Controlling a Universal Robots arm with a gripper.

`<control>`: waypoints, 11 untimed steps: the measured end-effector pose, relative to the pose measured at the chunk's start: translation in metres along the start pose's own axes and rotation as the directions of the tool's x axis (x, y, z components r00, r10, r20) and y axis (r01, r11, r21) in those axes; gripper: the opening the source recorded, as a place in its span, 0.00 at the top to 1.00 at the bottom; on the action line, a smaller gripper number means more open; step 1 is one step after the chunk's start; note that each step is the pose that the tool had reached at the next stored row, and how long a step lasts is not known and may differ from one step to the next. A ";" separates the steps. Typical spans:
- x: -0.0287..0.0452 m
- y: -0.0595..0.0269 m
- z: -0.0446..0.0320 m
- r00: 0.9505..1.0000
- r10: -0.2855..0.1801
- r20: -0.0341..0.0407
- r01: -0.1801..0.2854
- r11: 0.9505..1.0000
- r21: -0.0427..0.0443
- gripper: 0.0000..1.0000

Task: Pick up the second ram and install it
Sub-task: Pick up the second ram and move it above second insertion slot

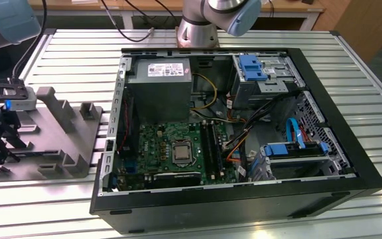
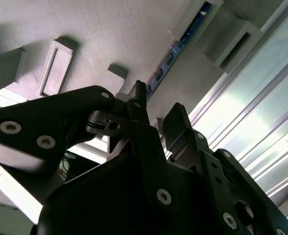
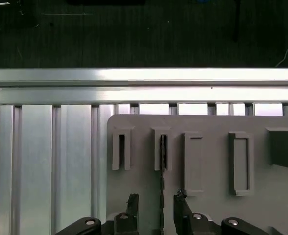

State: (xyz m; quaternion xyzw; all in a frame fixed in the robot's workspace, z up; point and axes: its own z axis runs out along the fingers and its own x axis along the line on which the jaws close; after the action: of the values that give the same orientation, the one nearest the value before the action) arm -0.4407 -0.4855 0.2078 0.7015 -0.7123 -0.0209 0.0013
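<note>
— Tool (image 3: 156,197) fingers (image 3: 132,201) sit closest, black, one on each side of the ram (image 3: 162,156). How wide is it?

— Partly spread, I'd say. In the first wrist view a clear gap shows on both sides of the board. Nothing is gripped, and neither finger touches it.

— And the ram itself?

— On edge in a narrow slot of the grey holder (image 3: 212,128), the second slot in from the holder's edge next to the bare tabletop (image 3: 36,161). In the second wrist view its blue-green edge runs away from the fingers along that slot.

— Where is the holder?

— Flat on the tabletop. The open case (image 1: 234,201) lies just beside the holder, to the exterior view's right of it.

— So the step is the grasp. What makes it good?

— My judgement: centre the board between the fingers, keep them square to its flat faces and grip near the middle of its length. Any lift should run straight out of the holder, so the board neither binds nor twists.
</note>
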 end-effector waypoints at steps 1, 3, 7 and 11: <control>0.0000 0.0000 0.0002 1.000 -0.013 -0.001 0.013 1.000 -0.001 0.58; -0.0001 0.0000 0.0010 0.999 -0.041 -0.001 0.041 0.999 -0.001 0.58; -0.0006 0.0000 0.0032 0.998 -0.070 -0.001 0.070 0.998 -0.002 0.58; -0.0005 -0.0002 0.0082 0.998 -0.071 -0.001 0.071 0.998 -0.002 0.58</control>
State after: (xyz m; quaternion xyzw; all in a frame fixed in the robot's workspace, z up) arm -0.4408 -0.4847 0.1996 0.7263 -0.6871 -0.0212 0.0015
